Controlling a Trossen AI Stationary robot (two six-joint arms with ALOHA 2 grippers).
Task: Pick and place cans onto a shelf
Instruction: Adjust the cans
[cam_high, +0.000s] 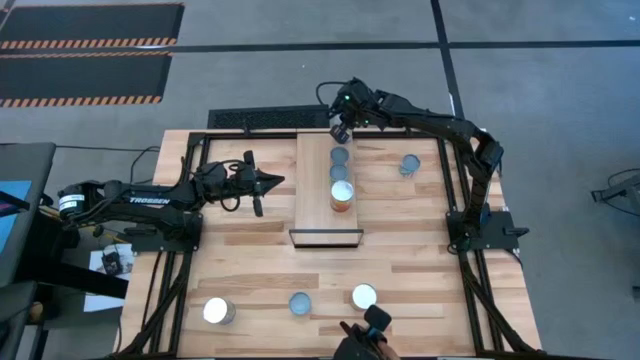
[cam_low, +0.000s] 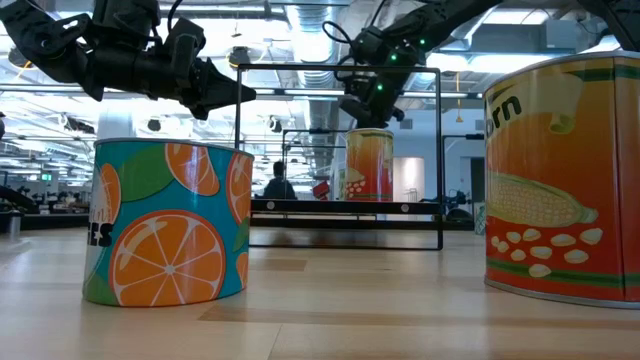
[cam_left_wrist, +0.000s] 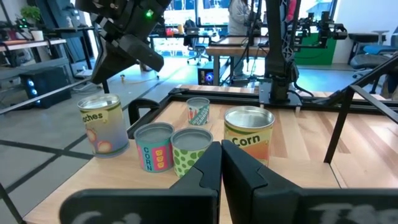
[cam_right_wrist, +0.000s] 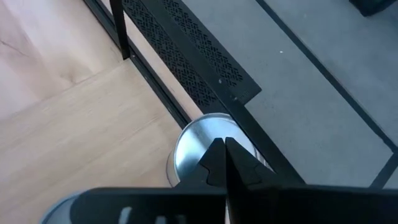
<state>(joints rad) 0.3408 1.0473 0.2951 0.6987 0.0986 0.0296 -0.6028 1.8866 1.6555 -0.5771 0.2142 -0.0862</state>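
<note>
Cans (cam_high: 340, 172) line the shelf (cam_high: 316, 190) end to end, the farthest directly beneath the closed, empty right pincer (cam_high: 340, 131); the closed left pincer (cam_high: 281, 180) waits beside.

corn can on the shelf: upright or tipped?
Upright. The corn can stands on the shelf, silver top up, label reading level; the high view shows its round top.

Teal can (cam_low: 168, 222), orange-slice print; orange corn can (cam_low: 565, 178); green-dotted can (cam_left_wrist: 191, 152).
</note>
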